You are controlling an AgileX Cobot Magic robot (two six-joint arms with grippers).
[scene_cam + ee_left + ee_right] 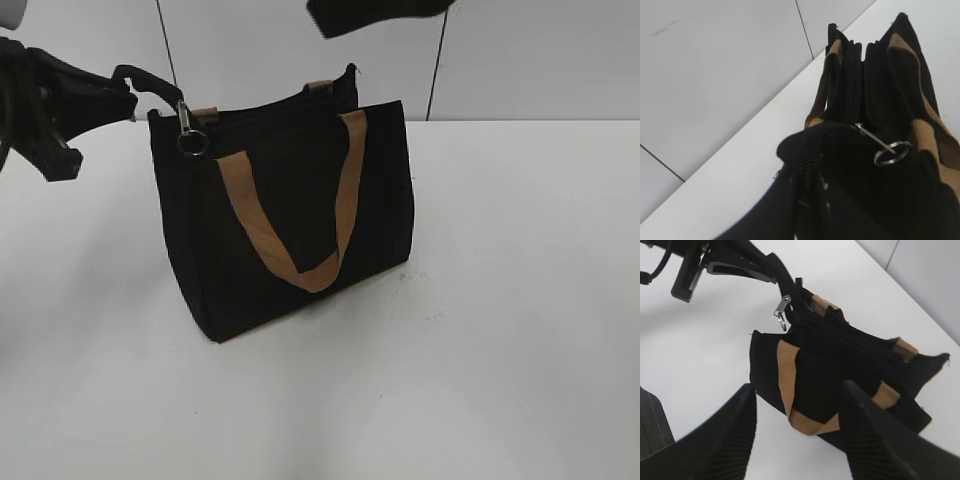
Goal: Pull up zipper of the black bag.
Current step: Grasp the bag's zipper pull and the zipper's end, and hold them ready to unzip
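Observation:
The black bag (290,230) stands upright on the white table, one tan handle (300,265) hanging down its front. The zipper's silvery slider and ring pull (188,135) sit at the bag's left end, and the track runs along the rim (862,85). My left gripper (138,97) is shut on the black fabric tab at that left top corner, right beside the ring pull (892,152). My right gripper (375,15) hovers open and empty above the bag (840,355). Its fingers (799,387) straddle the view of the bag's front side, apart from it.
White table (500,330) lies around the bag on all sides. A white panelled wall (520,60) stands just behind it. The left arm (695,265) reaches in from the bag's left end.

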